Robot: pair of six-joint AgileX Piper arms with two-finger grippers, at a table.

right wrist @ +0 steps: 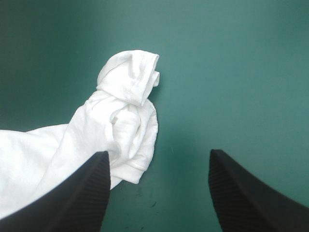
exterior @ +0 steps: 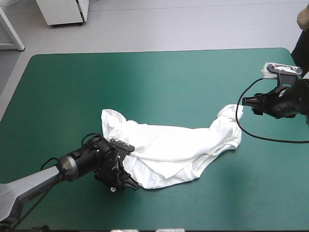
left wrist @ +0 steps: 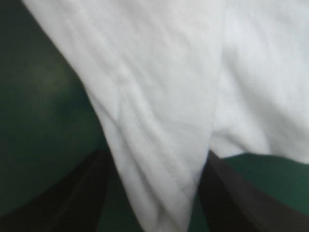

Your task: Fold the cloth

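No text, no labels — nothing legible

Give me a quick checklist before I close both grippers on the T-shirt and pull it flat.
1. Left gripper open: ok, its fingers stand apart.
2. T-shirt between the left fingers: ok, a fold lies in the gap.
3. Right gripper open: ok.
4. T-shirt between the right fingers: not ok. The bunched end lies by one finger, and the gap is over bare teal-green cover.
5. T-shirt spread flat: not ok, it lies crumpled and twisted across the table.
6. Which part of the T-shirt the left gripper straddles, hem or sleeve: cannot tell.
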